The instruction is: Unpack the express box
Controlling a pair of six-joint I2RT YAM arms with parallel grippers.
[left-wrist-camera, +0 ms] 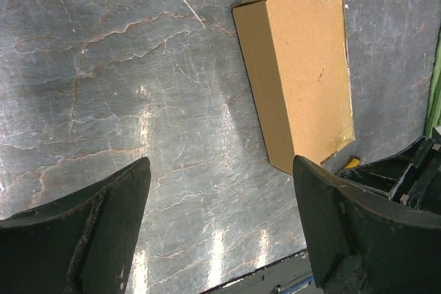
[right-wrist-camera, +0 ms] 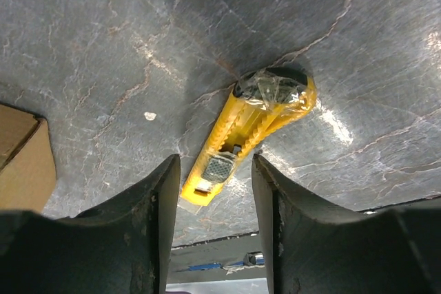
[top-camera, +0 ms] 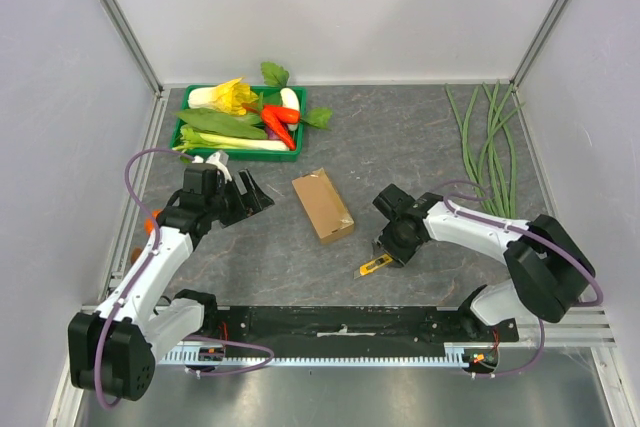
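Evidently little is done: the express box [top-camera: 323, 205] lies flat at mid-table, flaps shut, with clear tape glinting along one edge. No contents are out. By my judgement, cutting the tape, lifting the flaps and emptying it all remain.

The right gripper [right-wrist-camera: 215, 166] stands low over a yellow utility knife [right-wrist-camera: 255, 122] near the box's right side. Its jaws are parted either side of the ribbed plastic body, not clamped, and the knife rests on the table [top-camera: 400, 137]. The left gripper [left-wrist-camera: 220, 170] hovers left of the box, jaws wide apart and empty.

Box: plain matte brown card, oblong, crisp-edged. Table: grey, stone-veined, faintly glossy. A green tray [top-camera: 240, 155] of vegetables lies close behind the box; loose long beans [top-camera: 490, 147] lie well apart from it.
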